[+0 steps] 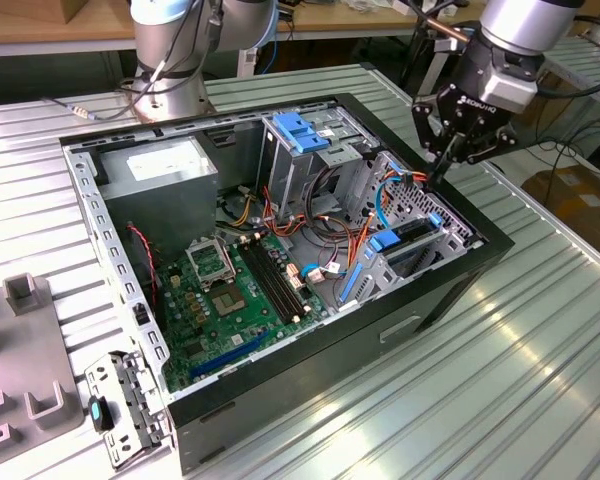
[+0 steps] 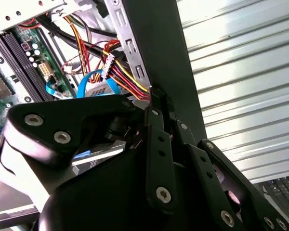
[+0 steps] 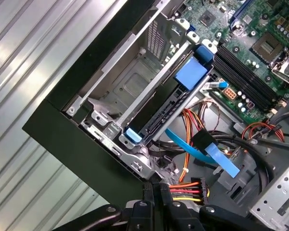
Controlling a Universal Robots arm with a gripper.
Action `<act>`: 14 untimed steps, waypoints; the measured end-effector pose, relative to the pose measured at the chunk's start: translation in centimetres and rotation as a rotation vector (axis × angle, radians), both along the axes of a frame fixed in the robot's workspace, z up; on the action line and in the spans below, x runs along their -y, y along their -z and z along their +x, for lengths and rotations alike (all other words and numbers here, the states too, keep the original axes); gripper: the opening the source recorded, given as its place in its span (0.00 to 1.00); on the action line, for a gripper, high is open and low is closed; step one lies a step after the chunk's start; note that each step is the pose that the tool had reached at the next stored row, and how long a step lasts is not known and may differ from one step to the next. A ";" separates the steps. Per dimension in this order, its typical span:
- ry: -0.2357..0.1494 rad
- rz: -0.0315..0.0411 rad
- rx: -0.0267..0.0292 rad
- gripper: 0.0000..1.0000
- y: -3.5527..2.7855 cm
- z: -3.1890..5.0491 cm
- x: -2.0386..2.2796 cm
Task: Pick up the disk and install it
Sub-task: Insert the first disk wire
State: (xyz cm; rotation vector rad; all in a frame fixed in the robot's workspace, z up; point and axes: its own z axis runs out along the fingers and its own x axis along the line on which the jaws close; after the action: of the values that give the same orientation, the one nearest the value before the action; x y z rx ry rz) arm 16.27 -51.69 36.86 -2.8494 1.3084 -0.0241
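Gripper, fingers closed on cables, hovers at the computer case rim, disk seated in its bay toward 7 o'clock in the exterior view; descending risks snagging cables.

Exterior view overlooks the computer case; both wrist views look closely inside.

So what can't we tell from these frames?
- Disk label: in the first wrist view the disk stands edge-on in the cage, so its face is hidden.
- Disk seating: in the exterior view the cage and cables cover it.
- End effector's exact grip on the cables: in the second wrist view its own linkage blocks this.
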 end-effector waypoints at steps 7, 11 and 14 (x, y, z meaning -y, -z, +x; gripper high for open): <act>0.067 -0.0002 0.0000 0.17 0.09 -0.37 0.04; 0.123 0.0002 0.0000 0.17 0.19 -0.48 0.05; 0.124 0.0000 0.0000 0.17 0.18 -1.23 0.06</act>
State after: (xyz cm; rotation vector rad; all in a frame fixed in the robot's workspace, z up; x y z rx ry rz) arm 15.04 -51.75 36.67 -2.7633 1.4834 -0.0246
